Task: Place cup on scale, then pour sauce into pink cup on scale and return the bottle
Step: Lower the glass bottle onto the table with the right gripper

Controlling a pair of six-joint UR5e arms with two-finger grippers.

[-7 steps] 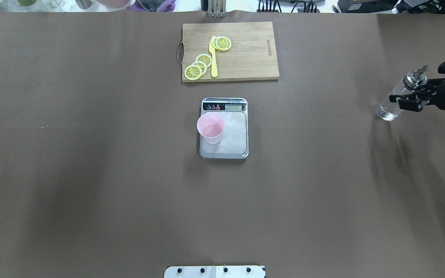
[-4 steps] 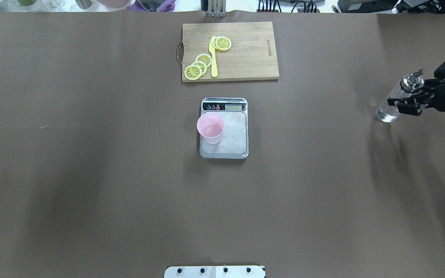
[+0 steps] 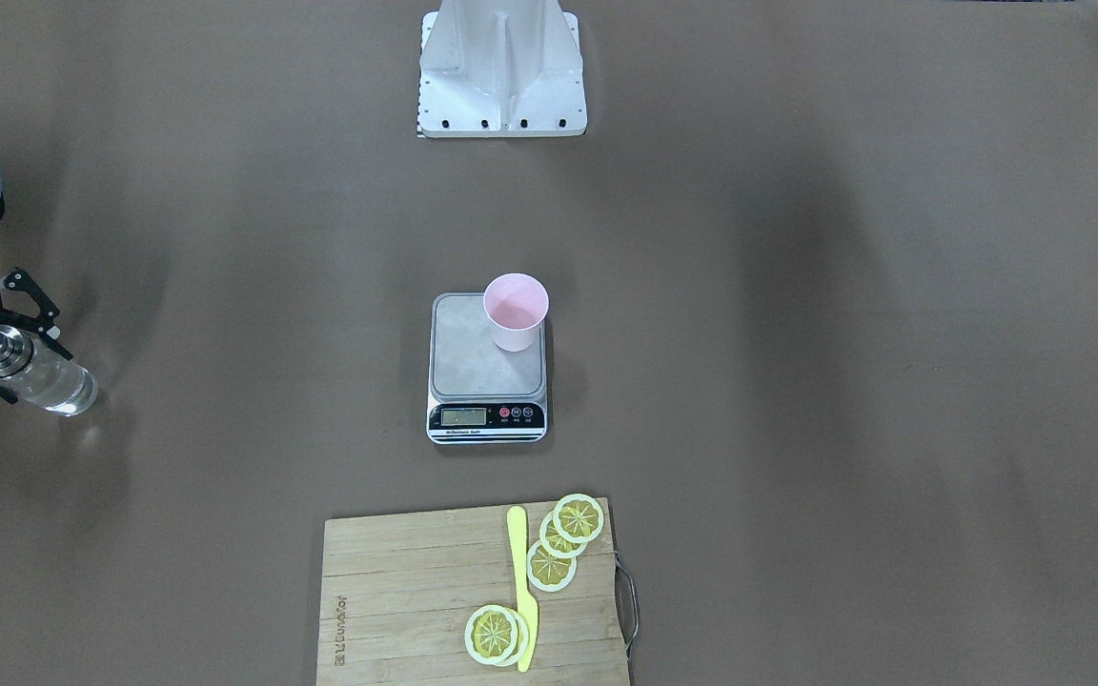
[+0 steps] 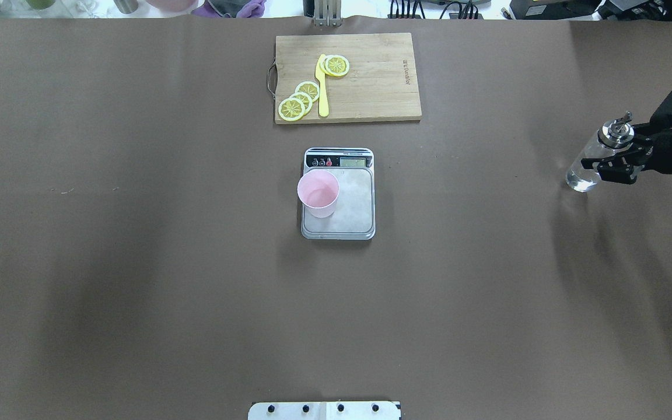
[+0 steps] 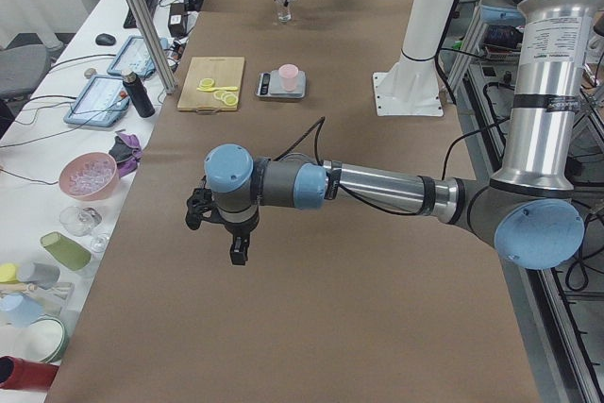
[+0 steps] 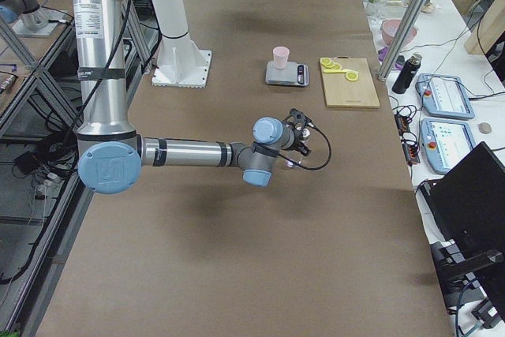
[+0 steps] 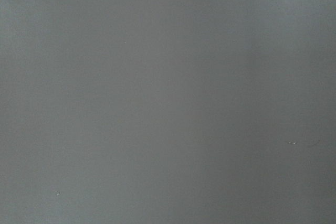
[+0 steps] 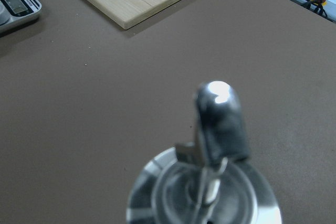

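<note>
A brown sheet [image 4: 137, 245] covers the table; on it lies a wooden cutting board [image 4: 371, 87] with a thin metal handle [image 4: 269, 79] at one short end and small lettering near the other; a yellow knife [image 4: 322, 93] lies across the board; three overlapping lemon slices [image 4: 300, 100] sit on the handle side of the knife, and two more slices [image 4: 336, 65] lie stacked against its other side; on the white side bench stand a pink bowl [image 5: 88, 175], a purple cloth [image 5: 127, 148], a black flask [image 5: 140, 94], two tablets [image 5: 99, 99] and a green cup [image 5: 64, 252]; a laptop [image 6: 473, 203] is open at the bench's other end.
</note>
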